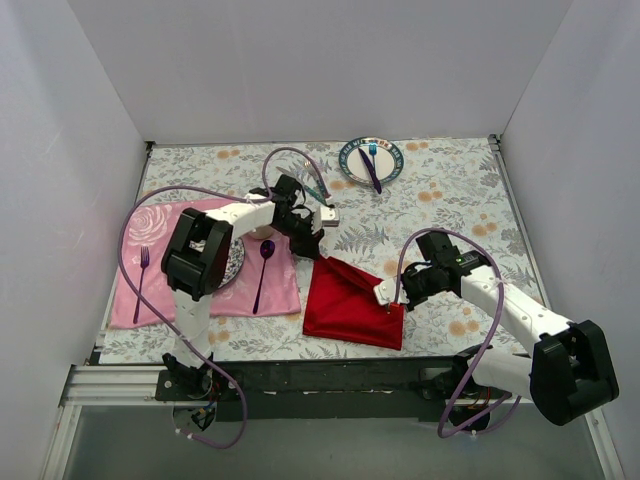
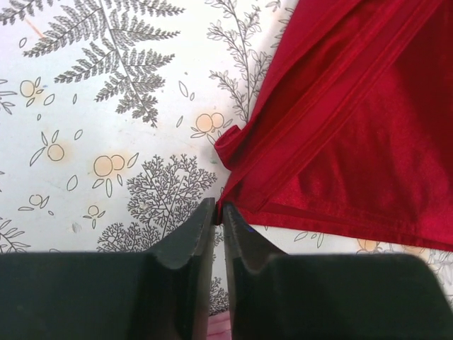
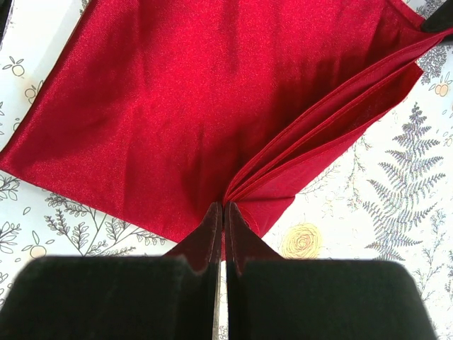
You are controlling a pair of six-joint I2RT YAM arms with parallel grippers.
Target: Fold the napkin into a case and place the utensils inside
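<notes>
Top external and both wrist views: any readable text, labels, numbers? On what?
No readable text in any view: the tablecloth shows only fern and flower prints, the red napkin is plain, and the plate has a rim pattern too small to make out.

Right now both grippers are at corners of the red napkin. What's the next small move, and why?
Probably lift the left gripper slightly and begin drawing its corner across the napkin. It looks closed on the napkin's far-left corner. The right gripper is shut on the layered opposite corner, so it can act as an anchor. The cloth is only partly folded, not yet a case.
</notes>
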